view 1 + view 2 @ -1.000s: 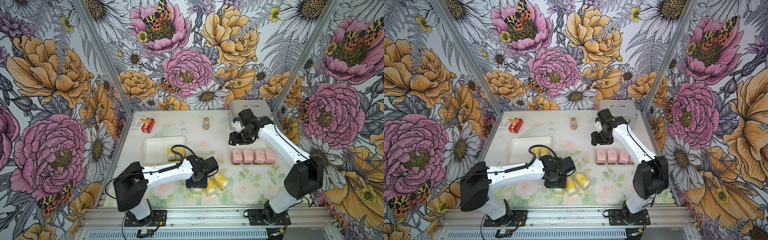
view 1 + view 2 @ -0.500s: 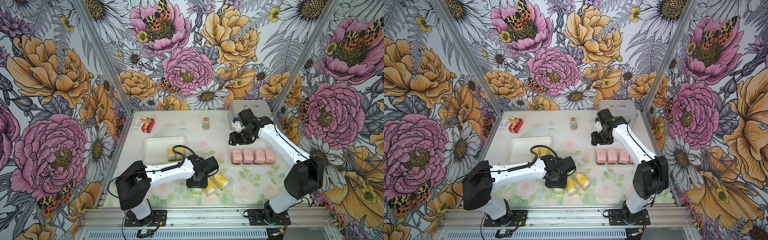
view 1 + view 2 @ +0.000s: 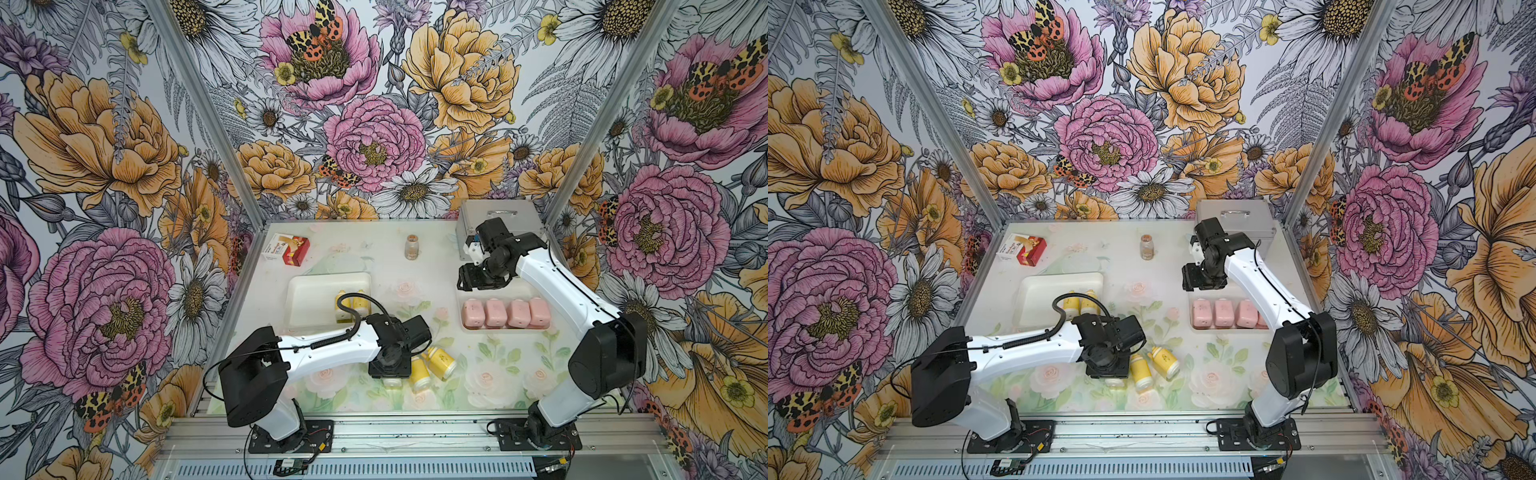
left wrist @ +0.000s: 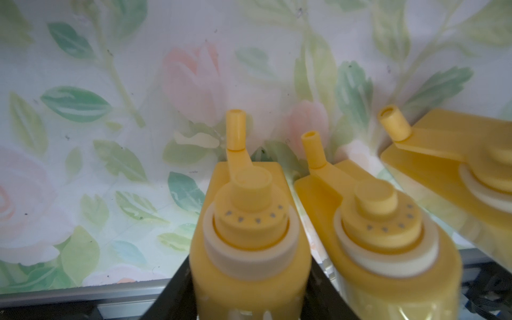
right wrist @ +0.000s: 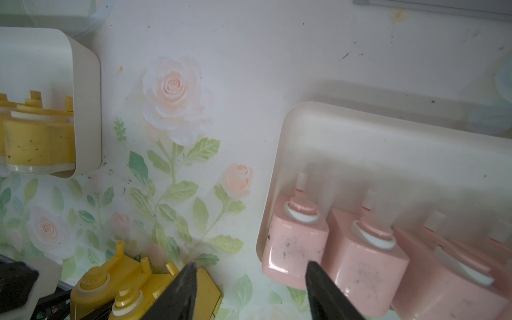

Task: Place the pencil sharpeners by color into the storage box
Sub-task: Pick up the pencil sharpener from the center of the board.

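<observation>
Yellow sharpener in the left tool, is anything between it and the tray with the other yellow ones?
Nothing visible on the table between them. The yellow sharpener in the left tool has its loose neighbours on the side away from the tray. Only the tray's near wall and two yellow ones in its nearest corner lie ahead.

Pink pencil sharpeners (image 3: 506, 312), four rounded blocks: side by side in right white tray (image 3: 498, 331). Yellow pencil sharpeners (image 3: 420, 372), bottle-shaped: two in left white tray (image 3: 311, 299), two lying together on table (image 3: 498, 374), one between left gripper (image 4: 250, 263) fingers.
</observation>
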You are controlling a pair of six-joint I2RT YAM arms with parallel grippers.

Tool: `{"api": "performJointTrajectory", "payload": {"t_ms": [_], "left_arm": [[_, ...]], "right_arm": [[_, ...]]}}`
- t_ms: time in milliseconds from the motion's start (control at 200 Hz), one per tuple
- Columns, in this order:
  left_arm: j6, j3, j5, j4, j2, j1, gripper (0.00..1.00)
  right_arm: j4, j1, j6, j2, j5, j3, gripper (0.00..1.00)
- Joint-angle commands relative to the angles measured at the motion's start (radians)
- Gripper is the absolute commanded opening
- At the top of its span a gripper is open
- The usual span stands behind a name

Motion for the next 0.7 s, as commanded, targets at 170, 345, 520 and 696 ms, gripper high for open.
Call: {"api": "performJointTrajectory", "payload": {"t_ms": [170, 345, 520, 696], "left_arm": [[-0.044, -0.065, -0.012, -0.052, -0.097, 0.026, 0.23], [-0.041, -0.081, -0.020, -0.052, -0.153, 0.054, 0.23], [-0.007, -0.093, -0.022, -0.062, -0.214, 0.117, 0.23], [0.082, -0.071, -0.030, -0.155, -0.313, 0.249, 0.23]], "right_arm": [[0.019, 0.010, -0.006, -0.014, -0.022, 0.005, 0.64], [0.018, 0.011, -0.008, -0.008, -0.023, 0.008, 0.64], [0.017, 0.014, -0.010, -0.015, -0.020, 0.003, 0.64], [0.017, 0.015, -0.008, -0.008, -0.020, 0.005, 0.64]]}}
